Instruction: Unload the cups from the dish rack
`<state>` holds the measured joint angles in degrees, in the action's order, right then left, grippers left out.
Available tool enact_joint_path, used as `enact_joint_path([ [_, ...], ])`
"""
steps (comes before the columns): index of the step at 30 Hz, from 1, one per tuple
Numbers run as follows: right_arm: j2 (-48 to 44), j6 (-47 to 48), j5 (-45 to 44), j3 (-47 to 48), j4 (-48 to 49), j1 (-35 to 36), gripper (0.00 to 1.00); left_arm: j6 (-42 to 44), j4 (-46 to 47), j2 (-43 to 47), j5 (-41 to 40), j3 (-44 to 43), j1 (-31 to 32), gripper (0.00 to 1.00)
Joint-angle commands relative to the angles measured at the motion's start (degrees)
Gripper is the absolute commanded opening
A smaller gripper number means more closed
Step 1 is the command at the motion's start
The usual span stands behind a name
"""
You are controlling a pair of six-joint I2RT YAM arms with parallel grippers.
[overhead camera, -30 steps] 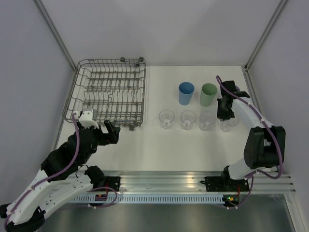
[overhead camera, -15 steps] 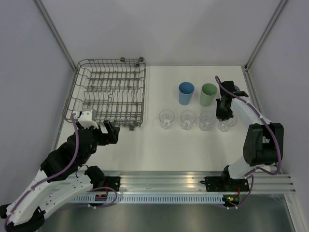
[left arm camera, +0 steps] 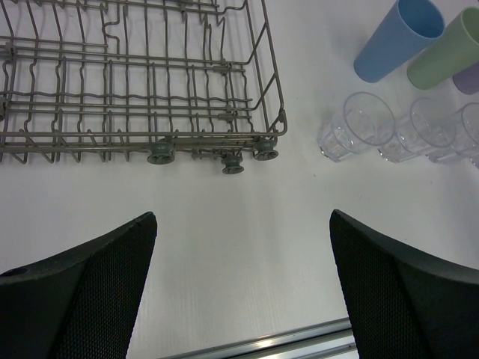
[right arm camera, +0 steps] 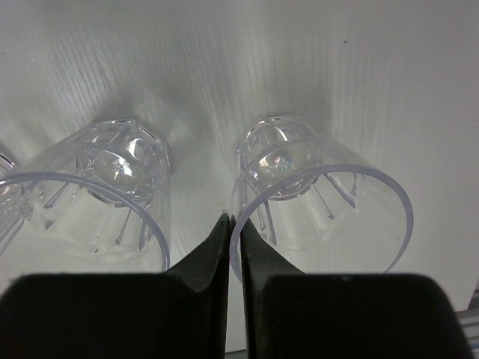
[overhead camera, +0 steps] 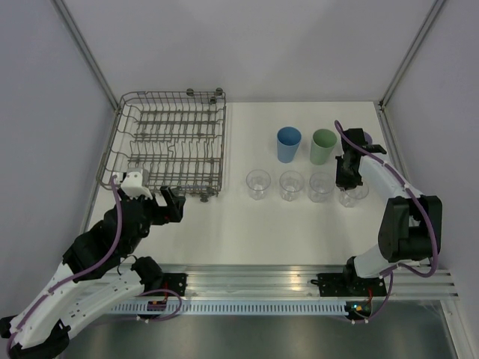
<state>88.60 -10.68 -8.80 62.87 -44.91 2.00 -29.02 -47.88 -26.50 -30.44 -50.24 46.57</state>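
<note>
Far to the left of the right pincer (right arm camera: pixel 230 224), the dish rack (overhead camera: pixel 172 93) stands empty. The blue cup (overhead camera: pixel 288 143), green cup (overhead camera: pixel 323 146) and clear cups (overhead camera: pixel 258 183) stand close by it, and its narrow jaws pinch the end clear cup (right arm camera: pixel 322 202) at the rim. Nearly done, I'd say.

Bright, diffuse light, with only faint shadows on the white tabletop (overhead camera: pixel 239 224). Close up, a clear faceted plastic tumbler (right arm camera: pixel 322 202) glints — its near rim soft.
</note>
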Motion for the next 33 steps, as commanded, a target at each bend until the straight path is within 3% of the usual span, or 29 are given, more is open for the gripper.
enact_joint_path([
  [1,-2.7,0.2,0.1,-0.3,0.1,-0.2,0.11,1.9,0.8,0.3,-1.4,0.1,-0.1,1.0],
  [25,-2.5,0.8,0.5,2.1,0.7,0.0,0.16,1.8,0.8,0.9,-1.6,0.1,-0.1,1.0],
  [33,-6.2,0.6,0.4,3.2,-1.1,0.5,0.31,1.8,0.7,1.1,-2.0,0.1,-0.2,1.0],
])
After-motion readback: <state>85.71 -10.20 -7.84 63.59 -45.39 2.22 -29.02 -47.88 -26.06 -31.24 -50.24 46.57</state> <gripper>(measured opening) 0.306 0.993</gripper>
